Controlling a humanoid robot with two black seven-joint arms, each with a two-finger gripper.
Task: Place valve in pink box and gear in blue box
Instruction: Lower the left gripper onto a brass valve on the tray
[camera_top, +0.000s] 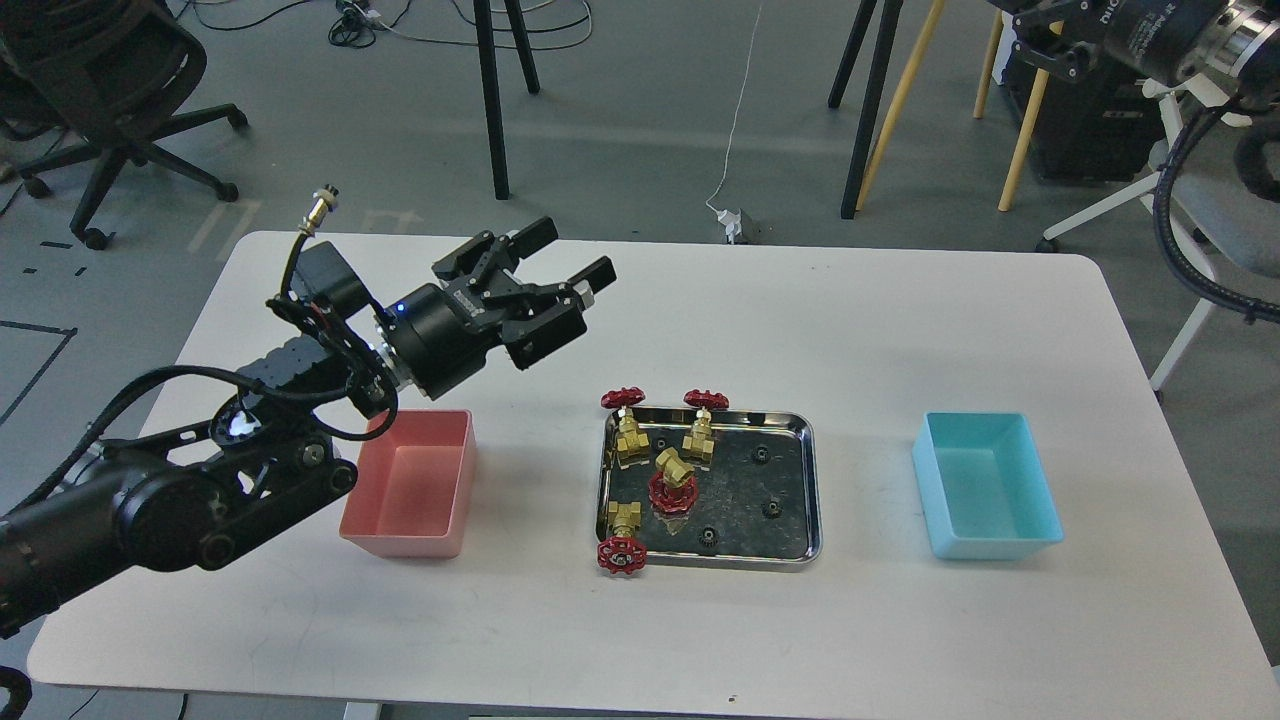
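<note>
Several brass valves with red handwheels sit in the left half of a shiny steel tray (814, 470): two at the back (630, 436) (700, 438), one in the middle (674, 480), one at the front left corner (622, 553). Small black gears (761, 455) (772, 509) (708, 538) lie in its right half. The pink box (415, 485) stands empty left of the tray, the blue box (985, 490) empty to its right. My left gripper (572, 252) is open and empty, above the table behind the pink box. My right gripper (1035, 35) is cut off by the top edge.
The white table (900, 330) bears only the tray and the two boxes. My left forearm (200, 500) lies over the table's left side and touches the pink box's left rim in the view. Tripod legs and chairs stand on the floor beyond the far edge.
</note>
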